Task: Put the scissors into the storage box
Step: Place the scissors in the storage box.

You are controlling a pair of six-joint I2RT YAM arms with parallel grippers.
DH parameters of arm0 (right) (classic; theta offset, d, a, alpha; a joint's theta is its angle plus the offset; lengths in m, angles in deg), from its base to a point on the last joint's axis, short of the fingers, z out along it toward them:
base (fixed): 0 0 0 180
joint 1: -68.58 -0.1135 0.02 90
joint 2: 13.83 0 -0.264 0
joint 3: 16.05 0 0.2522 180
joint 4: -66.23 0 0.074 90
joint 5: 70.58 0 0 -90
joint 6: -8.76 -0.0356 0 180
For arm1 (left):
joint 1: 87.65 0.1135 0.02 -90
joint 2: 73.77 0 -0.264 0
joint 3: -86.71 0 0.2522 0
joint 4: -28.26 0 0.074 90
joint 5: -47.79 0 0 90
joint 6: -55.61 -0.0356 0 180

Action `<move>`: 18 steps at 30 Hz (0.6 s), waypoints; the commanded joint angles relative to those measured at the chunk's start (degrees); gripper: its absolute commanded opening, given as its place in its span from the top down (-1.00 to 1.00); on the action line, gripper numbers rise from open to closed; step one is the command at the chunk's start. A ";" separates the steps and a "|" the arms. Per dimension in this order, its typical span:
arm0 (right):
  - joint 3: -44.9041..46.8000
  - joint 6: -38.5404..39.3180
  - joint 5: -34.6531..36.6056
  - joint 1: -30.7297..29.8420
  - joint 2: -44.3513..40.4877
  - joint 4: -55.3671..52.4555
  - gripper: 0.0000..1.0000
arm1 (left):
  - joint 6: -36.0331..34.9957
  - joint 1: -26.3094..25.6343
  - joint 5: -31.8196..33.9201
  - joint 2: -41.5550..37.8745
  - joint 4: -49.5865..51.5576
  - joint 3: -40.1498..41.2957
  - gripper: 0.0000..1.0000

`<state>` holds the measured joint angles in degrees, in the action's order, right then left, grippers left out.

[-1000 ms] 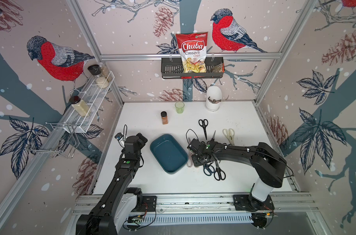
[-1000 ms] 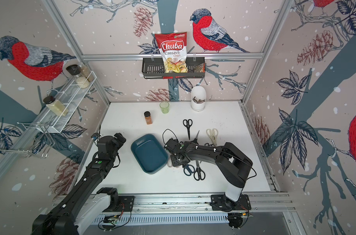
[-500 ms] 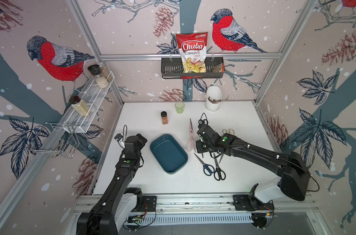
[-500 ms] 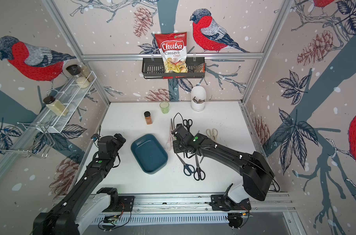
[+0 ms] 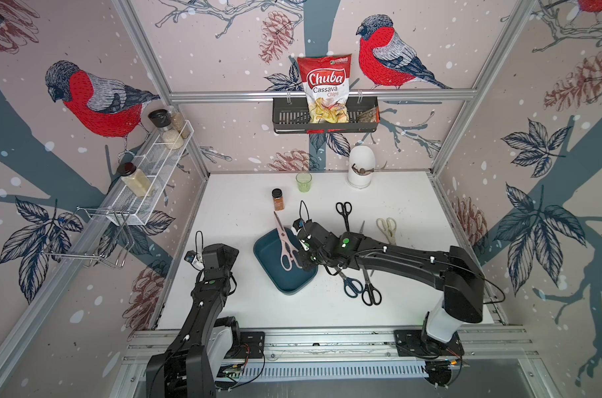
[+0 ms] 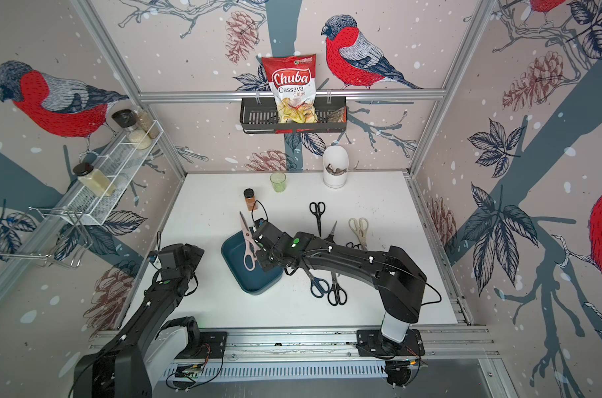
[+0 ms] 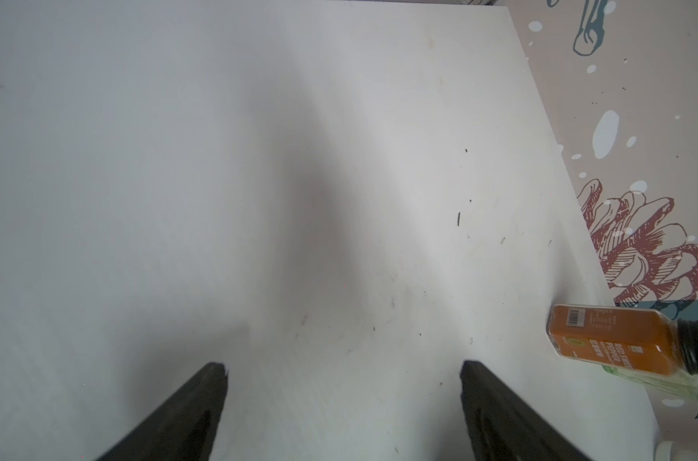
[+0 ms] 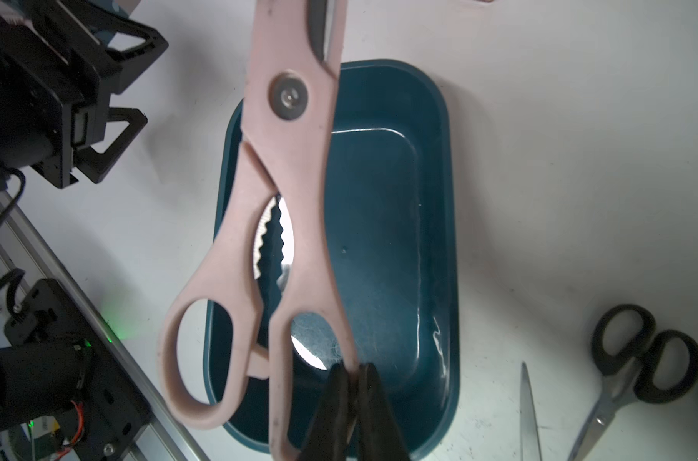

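White tabletop [image 5: 234, 206], bird-print walls [image 5: 224, 51]. Right gripper [image 8: 350, 379] pinched shut on pale-pink scissors [image 8: 287, 191] handle loop, pair hanging over storage box [image 8: 453, 279]. Left gripper [image 7: 343, 369] jaws apart over bare surface. Black scissors [image 5: 372, 296] lie beside box.

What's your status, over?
Right gripper, jaws shut on pink scissors, over storage box. Left gripper, jaws open, empty. Box empty, nothing blocking.

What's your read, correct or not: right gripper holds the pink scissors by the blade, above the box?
Not correct: it isn't the blade. The right gripper holds the pink scissors by a handle loop, jaws shut on it, above the box. The right wrist view shows it.
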<state>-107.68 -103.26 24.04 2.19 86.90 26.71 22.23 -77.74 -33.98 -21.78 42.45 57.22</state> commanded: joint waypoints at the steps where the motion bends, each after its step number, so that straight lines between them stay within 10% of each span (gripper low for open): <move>1: -2.18 3.17 0.19 -0.58 3.68 -0.92 1.00 | 0.61 0.55 -1.63 -0.65 -0.59 0.23 -0.90; 18: -8.62 7.20 2.94 0.73 17.05 -9.71 1.00 | -2.83 0.66 -0.64 -1.49 0.34 -2.56 -0.90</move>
<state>-116.01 -97.56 26.09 2.97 103.20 18.54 20.57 -77.32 -35.55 -23.18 42.53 54.84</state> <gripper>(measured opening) 0.101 0.951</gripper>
